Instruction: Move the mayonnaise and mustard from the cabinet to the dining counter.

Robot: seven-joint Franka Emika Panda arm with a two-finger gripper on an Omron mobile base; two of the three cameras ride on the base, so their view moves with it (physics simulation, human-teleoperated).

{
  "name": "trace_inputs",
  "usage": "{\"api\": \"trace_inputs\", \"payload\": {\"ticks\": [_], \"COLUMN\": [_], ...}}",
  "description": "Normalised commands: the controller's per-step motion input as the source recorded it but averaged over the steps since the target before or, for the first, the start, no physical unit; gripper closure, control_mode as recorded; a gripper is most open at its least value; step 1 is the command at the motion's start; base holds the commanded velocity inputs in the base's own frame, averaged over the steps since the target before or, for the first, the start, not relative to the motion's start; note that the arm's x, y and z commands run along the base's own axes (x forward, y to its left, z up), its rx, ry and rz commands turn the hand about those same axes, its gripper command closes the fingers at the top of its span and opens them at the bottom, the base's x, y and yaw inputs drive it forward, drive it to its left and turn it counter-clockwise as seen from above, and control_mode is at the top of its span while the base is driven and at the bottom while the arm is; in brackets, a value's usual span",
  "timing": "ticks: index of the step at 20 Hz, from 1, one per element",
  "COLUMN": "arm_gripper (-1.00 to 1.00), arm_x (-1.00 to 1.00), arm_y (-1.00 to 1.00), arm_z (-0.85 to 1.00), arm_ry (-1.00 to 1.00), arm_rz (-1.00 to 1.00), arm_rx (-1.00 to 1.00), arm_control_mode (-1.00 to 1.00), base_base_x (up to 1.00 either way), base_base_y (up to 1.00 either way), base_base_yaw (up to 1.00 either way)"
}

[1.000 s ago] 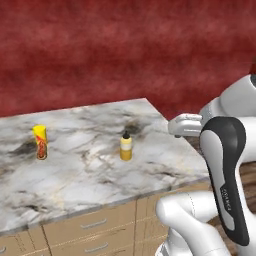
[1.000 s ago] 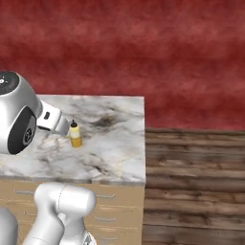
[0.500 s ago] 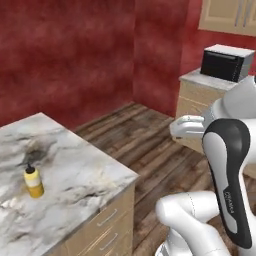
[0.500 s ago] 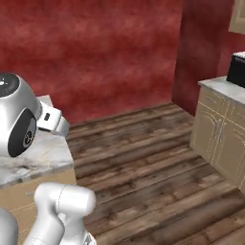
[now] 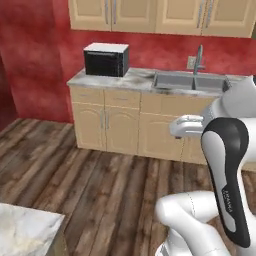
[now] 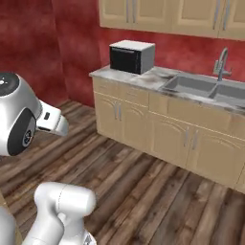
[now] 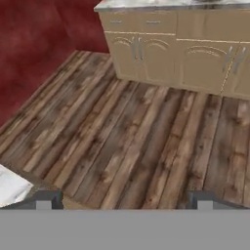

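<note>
Base swung off the veined marble dining counter (image 5: 27, 232) toward the tan wall cabinet (image 5: 150, 15); my gripper (image 7: 124, 199) wide open, empty, mayonnaise next.

Cabinet (image 5: 135, 15): light tan wood, panelled doors, matt; bar handles silver metal, slight sheen. Base cupboards (image 6: 143, 122) same tan wood w/ arched panels, short metal pulls. Worktop (image 5: 135, 80) round the sink: grey-white marble, veined, smooth, semi-gloss. Sink (image 6: 210, 88): grey metal, dull brushed look; tap (image 6: 221, 60) metal too, shinier. Microwave (image 5: 106, 59): black glossy front, pale top. Floor (image 7: 136, 141): wood planks, mixed brown/grey, heavy grain, looks rough, matt. Walls (image 5: 30, 55): deep red, mottled plaster-like, matt. Dining counter (image 5: 25, 232) corner: white-grey marble, faint brown veins, smooth. Arm (image 5: 227, 175): white shell, smooth glossy plastic, dark gloss panels at joints.
</note>
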Motion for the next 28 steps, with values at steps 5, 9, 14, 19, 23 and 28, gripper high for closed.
{"api": "trace_inputs", "payload": {"ticks": [5, 9, 14, 19, 23, 28], "arm_gripper": [-1.00, -1.00, -1.00, -1.00, -1.00, -1.00], "arm_x": [0.00, 0.00, 0.00, 0.00, 0.00, 0.00], "arm_y": [0.00, 0.00, 0.00, 0.00, 0.00, 0.00], "arm_z": [0.00, 0.00, 0.00, 0.00, 0.00, 0.00], "arm_ry": [0.00, 0.00, 0.00, 0.00, 0.00, 0.00], "arm_rz": [0.00, 0.00, 0.00, 0.00, 0.00, 0.00], "arm_rx": [0.00, 0.00, 0.00, 0.00, 0.00, 0.00], "arm_control_mode": [1.00, 1.00, 1.00, 1.00, 1.00, 1.00], "base_base_x": [0.00, 0.65, 0.78, 1.00, 1.00, 1.00], "base_base_y": [-0.80, -0.86, -0.78, -0.91, -1.00, -0.95], "base_base_yaw": [-0.78, -0.45, -0.09, 0.00, 0.02, 0.00]}}
